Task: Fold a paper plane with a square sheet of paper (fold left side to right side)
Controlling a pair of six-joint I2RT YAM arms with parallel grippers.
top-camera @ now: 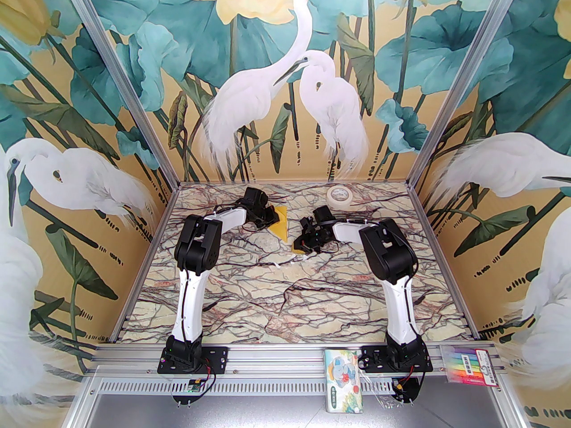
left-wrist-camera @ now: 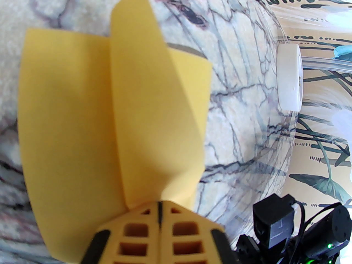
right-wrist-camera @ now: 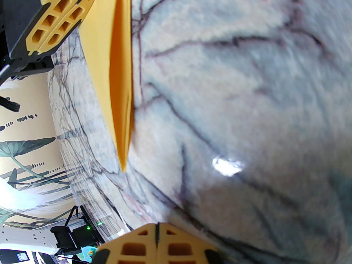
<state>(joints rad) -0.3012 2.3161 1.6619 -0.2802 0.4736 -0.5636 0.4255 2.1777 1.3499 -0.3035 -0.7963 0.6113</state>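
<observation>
Yellow paper plane (left-wrist-camera: 68, 106) is splaying ahead of the pinching left hand (left-wrist-camera: 160, 204), risking unfolding; right hand (right-wrist-camera: 156, 227) is idling, pressed together.

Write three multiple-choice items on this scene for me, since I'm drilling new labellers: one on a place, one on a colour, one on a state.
1. Where on the table is the tape roll? A near edge; B far edge; C centre.
2. What colour is the paper? A white; B yellow; C blue.
3. The left gripper is: A open; B shut on the paper; C shut on nothing.
Key: 1 B, it lies at the far edge; 2 B, it shows bright yellow; 3 B, the folded paper sticks out of its closed tips.
</observation>
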